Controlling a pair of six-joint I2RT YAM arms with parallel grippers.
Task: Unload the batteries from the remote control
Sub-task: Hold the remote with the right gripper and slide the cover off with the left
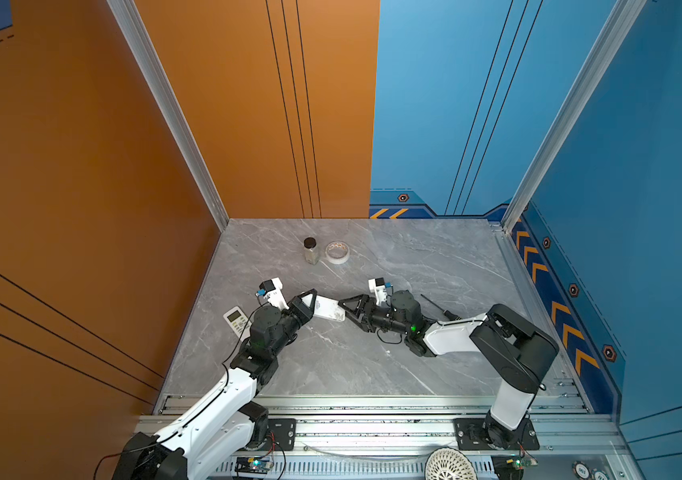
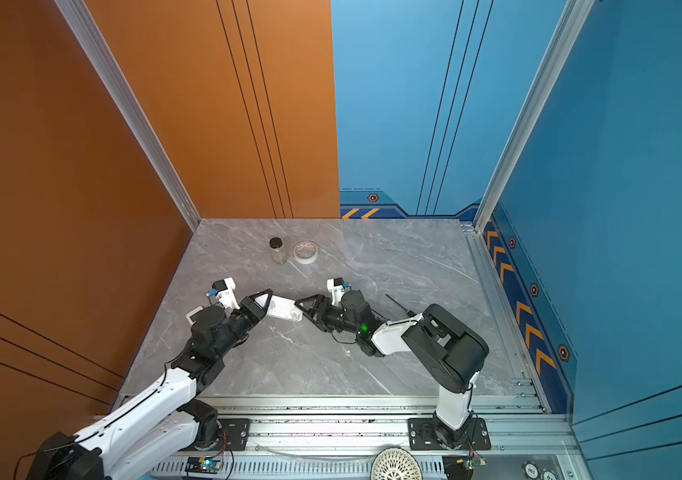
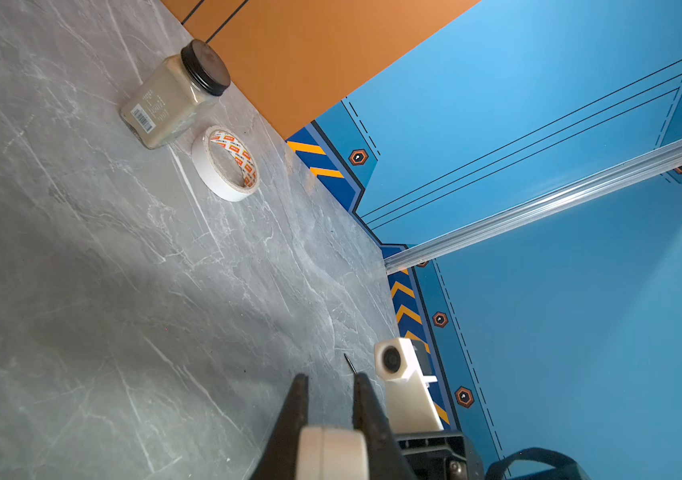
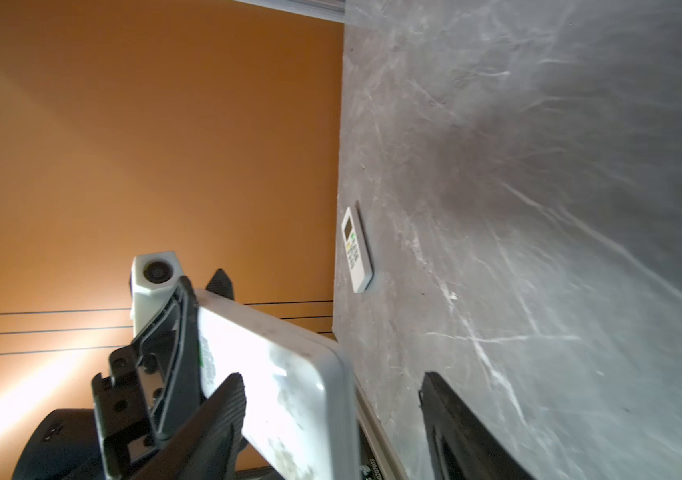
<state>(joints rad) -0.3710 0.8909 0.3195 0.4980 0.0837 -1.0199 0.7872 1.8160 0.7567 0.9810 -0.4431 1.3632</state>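
Where both top views show it, remote control [image 1: 331, 309] [image 2: 285, 309]: clamped in left gripper [image 1: 313, 301].
Right gripper [image 1: 344, 308]: jaws apart at the remote's free end.
Left wrist, remote control [image 3: 331, 453]: pinched between black fingers [image 3: 366, 411].
Right wrist, right gripper [image 4: 331, 382]: straddles the remote, one finger clear.
Batteries: hidden.

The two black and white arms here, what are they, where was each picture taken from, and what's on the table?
They are two robot arms ending in two-finger grippers. Two pictures look down from above; the other two come from cameras on the wrists. The left gripper is shut on a white remote, held off the grey table. The right gripper stands open around its free end. On the table are a second remote, a jar, a tape roll and a screwdriver. No batteries show.
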